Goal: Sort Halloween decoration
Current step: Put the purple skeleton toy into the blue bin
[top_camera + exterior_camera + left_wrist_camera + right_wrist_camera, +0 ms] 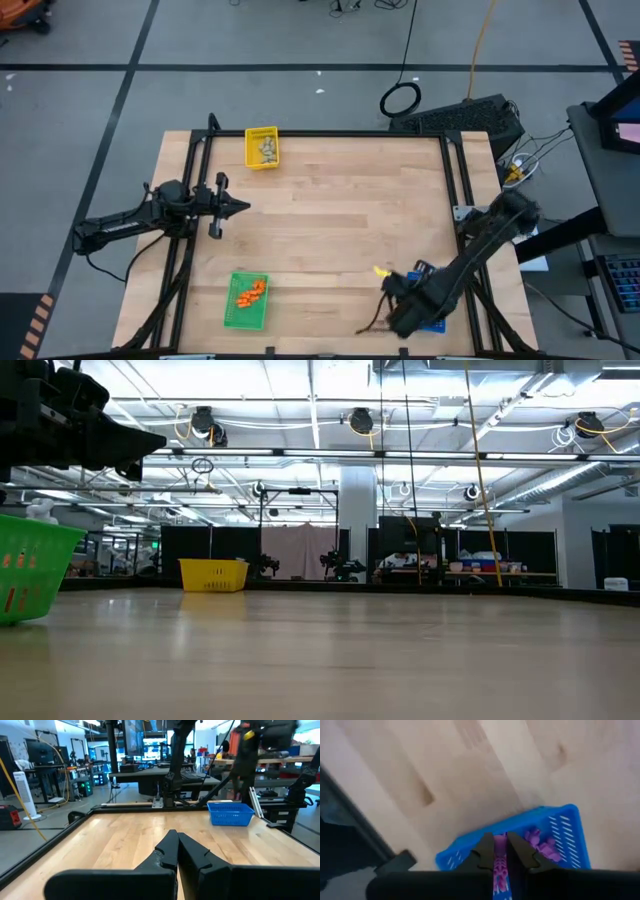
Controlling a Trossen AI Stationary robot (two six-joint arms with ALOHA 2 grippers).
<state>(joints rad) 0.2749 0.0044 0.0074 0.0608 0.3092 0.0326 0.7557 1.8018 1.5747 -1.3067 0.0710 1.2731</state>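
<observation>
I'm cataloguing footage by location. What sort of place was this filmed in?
Probably a robotics lab in a large open industrial hall: a framed wooden table with two arms, more rigs and workbenches behind, and exposed ceiling beams with hanging cable reels.

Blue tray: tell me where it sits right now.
In the high view the blue tray sits at the table's near right corner, mostly hidden under the right end effector, which hangs over it shut on a purple trinket.

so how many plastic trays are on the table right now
3: the yellow tray at the far edge, the green tray at the near edge on the left, and the blue tray near right, mostly hidden under the right gripper.
</observation>
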